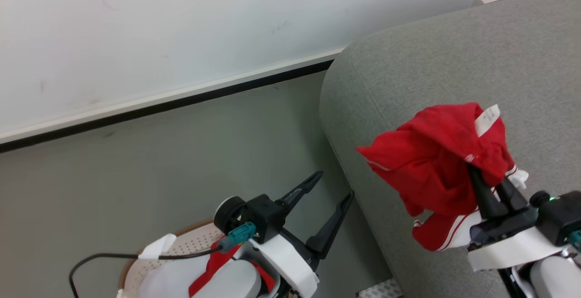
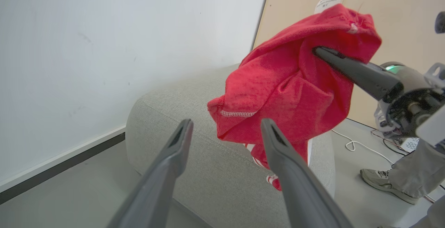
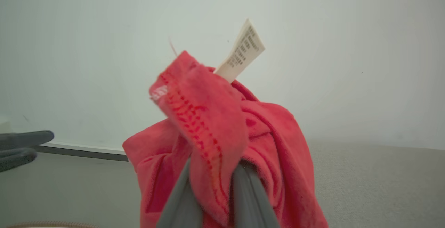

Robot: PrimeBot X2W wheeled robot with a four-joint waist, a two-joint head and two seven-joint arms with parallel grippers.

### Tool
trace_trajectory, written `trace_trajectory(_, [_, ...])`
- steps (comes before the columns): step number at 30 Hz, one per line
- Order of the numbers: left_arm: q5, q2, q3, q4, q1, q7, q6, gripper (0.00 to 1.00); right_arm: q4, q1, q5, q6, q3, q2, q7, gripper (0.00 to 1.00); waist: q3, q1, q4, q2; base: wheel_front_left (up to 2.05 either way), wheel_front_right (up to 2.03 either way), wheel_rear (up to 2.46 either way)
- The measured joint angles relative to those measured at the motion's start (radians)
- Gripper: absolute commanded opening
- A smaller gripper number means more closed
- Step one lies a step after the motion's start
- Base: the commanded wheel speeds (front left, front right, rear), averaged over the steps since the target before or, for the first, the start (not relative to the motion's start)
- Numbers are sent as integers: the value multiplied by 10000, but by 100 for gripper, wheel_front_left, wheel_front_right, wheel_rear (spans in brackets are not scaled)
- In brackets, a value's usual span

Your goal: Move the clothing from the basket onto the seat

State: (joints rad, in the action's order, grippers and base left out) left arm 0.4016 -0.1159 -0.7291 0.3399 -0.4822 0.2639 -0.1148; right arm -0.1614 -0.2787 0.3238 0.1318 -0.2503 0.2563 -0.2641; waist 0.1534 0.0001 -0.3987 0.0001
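head view: the right gripper (image 1: pixel 482 176) pinches a bunched red garment (image 1: pixel 431 161), held over the grey sofa (image 1: pixel 454 62). the left gripper (image 1: pixel 335 183) is empty, jaws spread, near the basket (image 1: pixel 190 243), where more red cloth (image 1: pixel 212 261) lies.
left wrist view: the garment hangs over the sofa's corner; a person's shoe (image 2: pixel 379 181) rests on the floor beyond.
right wrist view: both fingers press the fabric between them, a white label (image 3: pixel 243 52) sticking up.
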Motion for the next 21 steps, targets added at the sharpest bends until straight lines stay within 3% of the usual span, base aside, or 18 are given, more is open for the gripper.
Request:
trace_trajectory(9, [-142, -330, -115, -19, -314, -25, -54, 100, -453, -1711, 40, 0, 401, 1057, 0, 0, 874, 0, 445, 0, 0, 0, 0])
trace_trajectory(21, [-293, -1189, -69, -757, -1107, -460, -81, 100, -2366, -4363, 1712, 0, 1536, 2483, 0, 0, 2940, 1, 1294, 0, 0, 0, 0])
